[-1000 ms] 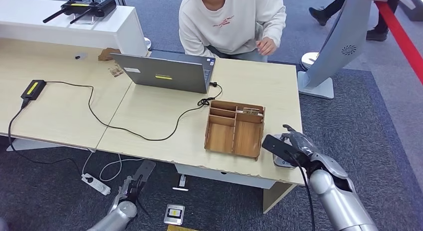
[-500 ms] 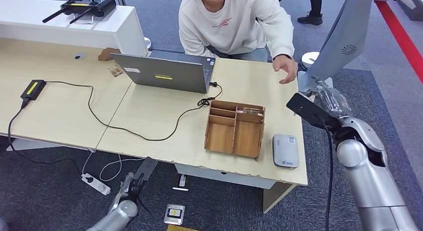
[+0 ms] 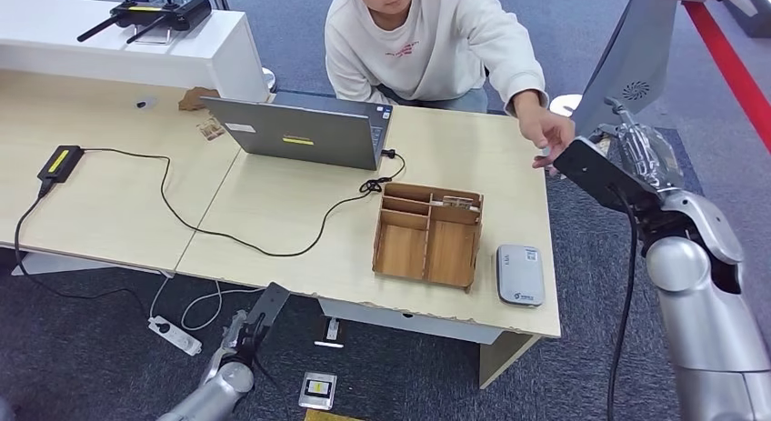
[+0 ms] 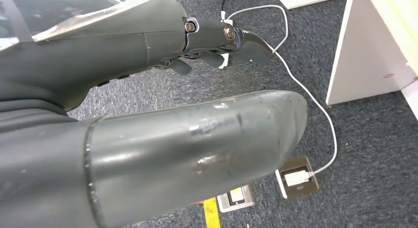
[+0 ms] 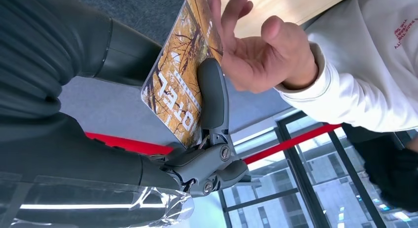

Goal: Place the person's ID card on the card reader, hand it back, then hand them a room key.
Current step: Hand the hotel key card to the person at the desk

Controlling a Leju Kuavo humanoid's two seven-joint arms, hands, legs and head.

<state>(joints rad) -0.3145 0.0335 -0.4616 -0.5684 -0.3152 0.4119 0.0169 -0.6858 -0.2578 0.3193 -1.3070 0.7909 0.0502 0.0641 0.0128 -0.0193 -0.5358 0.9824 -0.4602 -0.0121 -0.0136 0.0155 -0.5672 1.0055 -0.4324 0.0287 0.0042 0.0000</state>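
My right hand (image 3: 647, 155) is raised beyond the table's right edge, level with its far corner. In the right wrist view this hand (image 5: 209, 139) pinches a card (image 5: 178, 87) printed with autumn leaves and the letters "OTEL", its thumb (image 5: 212, 97) pressed on the printed face. The person's hand (image 3: 548, 130) reaches out to it, and their fingertips (image 5: 219, 9) touch the card's far end. The grey card reader (image 3: 520, 274) lies bare at the table's near right corner. My left hand (image 3: 238, 341) hangs below the table, fingers (image 4: 246, 41) loosely extended and holding nothing.
A wooden organiser (image 3: 427, 234) stands left of the reader. A laptop (image 3: 305, 130) with a black cable sits in front of the person in a white sweatshirt (image 3: 418, 39). A white stand (image 3: 627, 75) rises just behind my right hand. Floor sockets (image 4: 296, 176) lie under the desk.
My right hand has lifted from the card reader and swung up and away toward the person. The person's hand has stretched out from their chest to meet the card.
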